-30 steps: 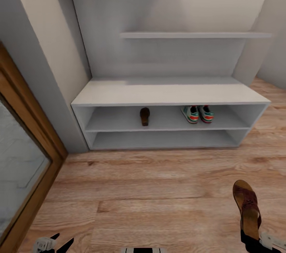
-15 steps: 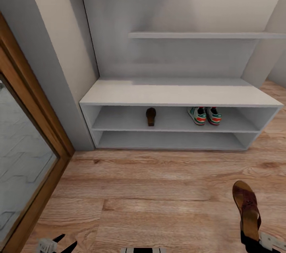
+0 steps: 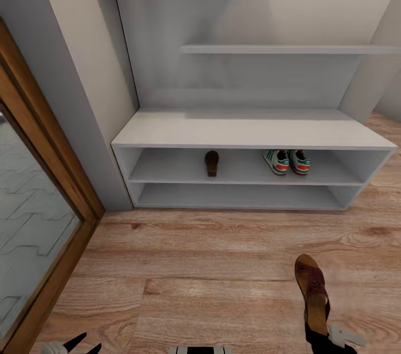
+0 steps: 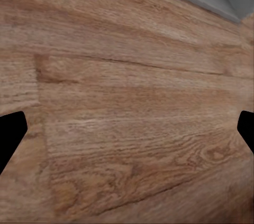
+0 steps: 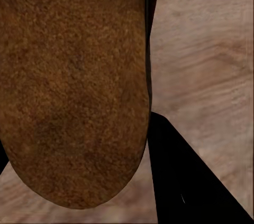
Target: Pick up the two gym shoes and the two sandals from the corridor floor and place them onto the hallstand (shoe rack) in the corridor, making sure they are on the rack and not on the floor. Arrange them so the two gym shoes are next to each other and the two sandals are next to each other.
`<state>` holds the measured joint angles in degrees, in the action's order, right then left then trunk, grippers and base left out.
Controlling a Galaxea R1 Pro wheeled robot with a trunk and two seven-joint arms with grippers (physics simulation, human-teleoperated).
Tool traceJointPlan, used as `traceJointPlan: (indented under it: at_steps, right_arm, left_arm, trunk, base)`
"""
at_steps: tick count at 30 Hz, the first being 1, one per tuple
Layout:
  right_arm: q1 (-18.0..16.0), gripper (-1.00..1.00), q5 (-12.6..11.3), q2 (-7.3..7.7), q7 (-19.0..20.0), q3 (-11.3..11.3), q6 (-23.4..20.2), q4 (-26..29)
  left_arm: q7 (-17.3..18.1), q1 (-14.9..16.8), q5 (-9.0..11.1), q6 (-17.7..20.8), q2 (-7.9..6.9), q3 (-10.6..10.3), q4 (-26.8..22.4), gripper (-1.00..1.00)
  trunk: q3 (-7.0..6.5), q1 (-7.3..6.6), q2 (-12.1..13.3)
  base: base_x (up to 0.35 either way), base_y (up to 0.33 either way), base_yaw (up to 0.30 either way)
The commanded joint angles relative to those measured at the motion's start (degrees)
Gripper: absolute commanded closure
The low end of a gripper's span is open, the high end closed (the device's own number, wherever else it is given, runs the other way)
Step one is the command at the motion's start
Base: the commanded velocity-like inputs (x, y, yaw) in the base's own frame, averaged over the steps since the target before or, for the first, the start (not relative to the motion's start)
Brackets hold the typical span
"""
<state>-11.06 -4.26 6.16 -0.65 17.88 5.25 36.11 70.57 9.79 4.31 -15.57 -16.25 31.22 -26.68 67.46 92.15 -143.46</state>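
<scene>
The pale grey hallstand (image 3: pixel 250 131) stands against the wall ahead. On its upper open shelf lie one brown sandal (image 3: pixel 211 163) and, further right, the two gym shoes (image 3: pixel 277 161) (image 3: pixel 301 162) side by side, heels outward. My right gripper (image 3: pixel 318 336) is shut on the heel of the second sandal (image 3: pixel 313 293), holding it above the corridor floor (image 3: pixel 211 265). In the right wrist view its brown sole (image 5: pixel 74 86) lies beside a black finger (image 5: pixel 185 182). My left gripper (image 3: pixel 78 344) hangs open at the lower left; its fingertips (image 4: pixel 10 134) stand wide apart over bare planks.
A wood-framed glass door (image 3: pixel 39 215) runs along the left side, next to a grey wall pillar (image 3: pixel 83 92). Staggered wall shelves (image 3: pixel 289 49) hang above the bench top. The lower shelf (image 3: pixel 239 196) holds nothing. Open floor lies between me and the rack.
The view first shifted, so the rack now sits further right in the picture. Since then my right gripper has carried the sandal leftward, and my left gripper has sunk lower in the view.
</scene>
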Motion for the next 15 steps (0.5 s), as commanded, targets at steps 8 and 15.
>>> traceJointPlan:
  at_steps: [8,15]
  right_arm:
    - [-5.6,1.00,0.6,-8.56,-4.3,-14.5,-17.8,7.2]
    - [-14.5,1.00,0.7,-14.96,-14.8,-15.5,-27.1,8.2]
  left_arm:
    - [0.3,-0.6,0.0,-2.1,0.08,0.1,0.0,-1.00]
    - [2.1,-0.9,-0.1,-2.2,0.08,0.0,-0.5,-1.00]
  trunk:
    - [0.04,-0.01,0.0]
    - [0.04,-0.01,0.0]
  base:
    - [0.000,0.000,0.000]
    - [0.000,0.000,0.000]
